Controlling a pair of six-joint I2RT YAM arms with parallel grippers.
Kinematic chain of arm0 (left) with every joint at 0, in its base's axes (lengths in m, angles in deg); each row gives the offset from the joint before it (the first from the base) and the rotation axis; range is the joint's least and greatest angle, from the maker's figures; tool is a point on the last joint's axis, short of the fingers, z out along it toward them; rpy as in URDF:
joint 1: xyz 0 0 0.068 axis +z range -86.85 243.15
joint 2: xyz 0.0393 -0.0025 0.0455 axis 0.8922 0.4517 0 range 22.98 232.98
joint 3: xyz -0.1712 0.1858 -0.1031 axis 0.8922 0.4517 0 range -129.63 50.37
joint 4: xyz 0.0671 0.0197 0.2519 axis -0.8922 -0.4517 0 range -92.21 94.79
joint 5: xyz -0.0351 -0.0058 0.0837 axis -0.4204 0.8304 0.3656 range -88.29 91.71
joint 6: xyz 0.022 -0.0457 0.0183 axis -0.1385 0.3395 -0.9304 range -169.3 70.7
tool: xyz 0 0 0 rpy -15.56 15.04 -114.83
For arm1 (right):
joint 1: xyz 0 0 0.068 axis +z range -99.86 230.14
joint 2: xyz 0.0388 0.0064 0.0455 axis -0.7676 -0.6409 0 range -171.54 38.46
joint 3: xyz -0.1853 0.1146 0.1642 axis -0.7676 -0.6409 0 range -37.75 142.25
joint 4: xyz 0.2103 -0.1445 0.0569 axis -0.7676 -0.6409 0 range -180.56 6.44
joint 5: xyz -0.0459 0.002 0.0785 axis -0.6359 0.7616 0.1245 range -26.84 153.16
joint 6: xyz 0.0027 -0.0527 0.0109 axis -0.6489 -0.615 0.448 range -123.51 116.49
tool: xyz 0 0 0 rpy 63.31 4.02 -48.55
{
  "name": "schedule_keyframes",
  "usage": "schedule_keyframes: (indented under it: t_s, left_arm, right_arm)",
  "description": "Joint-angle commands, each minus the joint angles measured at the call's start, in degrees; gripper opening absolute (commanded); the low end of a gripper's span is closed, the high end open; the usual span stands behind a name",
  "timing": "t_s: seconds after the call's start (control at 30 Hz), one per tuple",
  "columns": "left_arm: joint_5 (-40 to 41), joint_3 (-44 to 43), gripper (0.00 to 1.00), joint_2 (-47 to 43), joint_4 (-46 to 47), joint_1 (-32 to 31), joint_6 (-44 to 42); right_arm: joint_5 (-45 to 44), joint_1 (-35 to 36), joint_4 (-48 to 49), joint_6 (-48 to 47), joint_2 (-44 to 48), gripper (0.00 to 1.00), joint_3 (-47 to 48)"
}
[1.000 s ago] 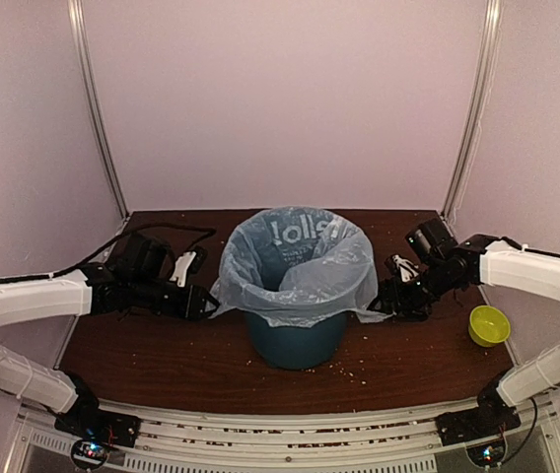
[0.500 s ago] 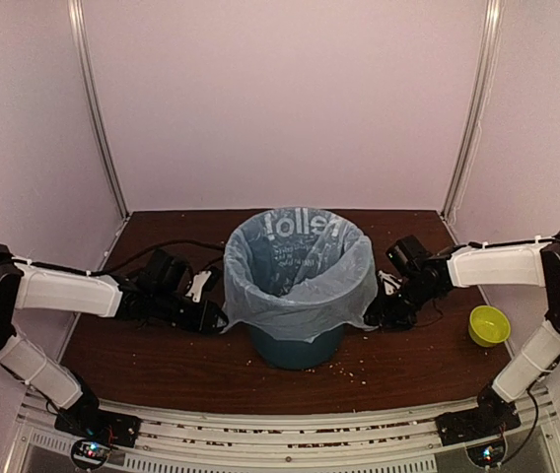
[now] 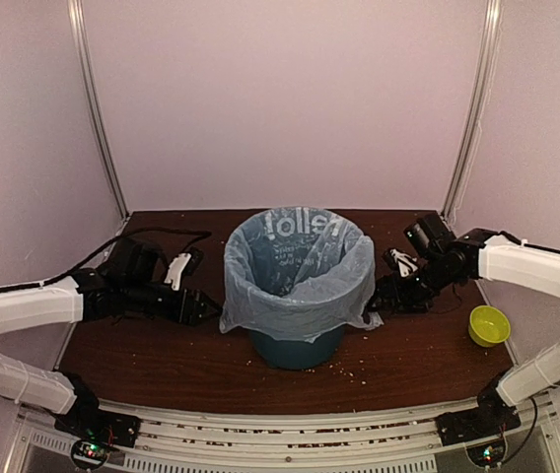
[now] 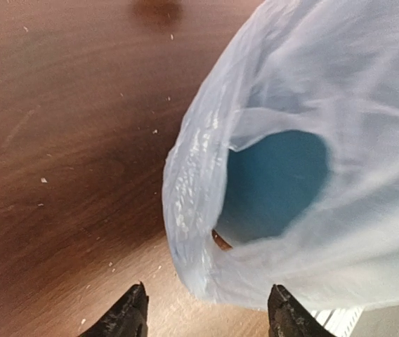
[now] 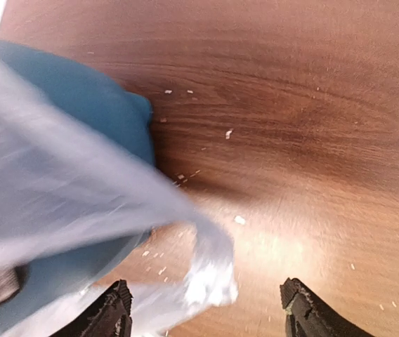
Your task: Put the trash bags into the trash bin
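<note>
Both our left claw [image 4: 208,314] and right claw [image 5: 205,304] gape, pinching nothing; just ahead, the trash bag [image 3: 295,286] hangs slack and could slip off the trash bin [image 3: 295,348] if snagged.

A thin, crinkly grey-blue trash bag [image 3: 298,286] with white lettering lines the upright round teal bin [image 3: 298,347], its edge draped outward over the rim.

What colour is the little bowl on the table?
The bowl is lime green, clearest from the top camera.
</note>
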Motion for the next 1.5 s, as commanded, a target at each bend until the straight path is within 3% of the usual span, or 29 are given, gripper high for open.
schedule_keyframes:
  t_s: [0.0,0.23,0.37,0.53,0.63,0.7,0.87,0.97,1.13,1.33,1.47]
  left_arm:
    - [3.66,-2.34,0.61,-6.69,-6.26,0.14,-3.49]
    - [10.26,-15.43,0.63,-7.99,-15.79,0.21,-7.62]
    - [15.41,-26.12,0.76,-3.43,-19.54,0.25,-6.29]
    - [14.87,-34.24,0.76,3.21,-19.72,0.22,-5.24]
    - [12.12,-33.31,0.67,5.31,-18.23,0.23,-5.31]
    - [9.82,-30.65,0.65,5.43,-16.20,0.20,-5.28]
    - [8.15,-23.72,0.62,2.57,-10.78,0.18,-4.48]
    - [7.52,-20.29,0.62,1.23,-6.80,0.15,-3.93]
    - [5.04,-15.77,0.56,2.51,-1.31,0.09,-3.04]
    - [3.25,-11.09,0.47,5.13,10.91,-3.19,-0.47]
    - [3.22,-13.28,0.47,9.69,14.94,-6.89,-0.18]
  right_arm:
    - [-1.81,-0.25,-9.11,-1.26,4.04,0.75,3.82]
    - [-5.13,-0.30,-16.74,-0.52,6.58,0.76,18.49]
    - [-4.80,-0.23,-19.43,0.02,3.91,0.76,30.73]
    - [-0.27,0.75,-19.27,1.29,-1.35,0.76,41.95]
    - [-0.23,2.47,-18.87,0.99,-4.56,0.70,48.68]
    - [0.12,4.29,-19.49,0.53,-8.04,0.61,53.58]
    - [-2.68,11.93,-22.76,-1.63,-15.64,0.35,62.10]
    - [-4.70,15.96,-25.18,-2.70,-19.70,0.25,67.03]
    - [-7.36,19.38,-30.63,-5.81,-24.74,0.14,70.37]
    - [-6.94,21.05,-32.29,-7.23,-26.22,0.00,68.11]
    - [-7.05,21.99,-33.07,-7.32,-26.68,0.00,66.16]
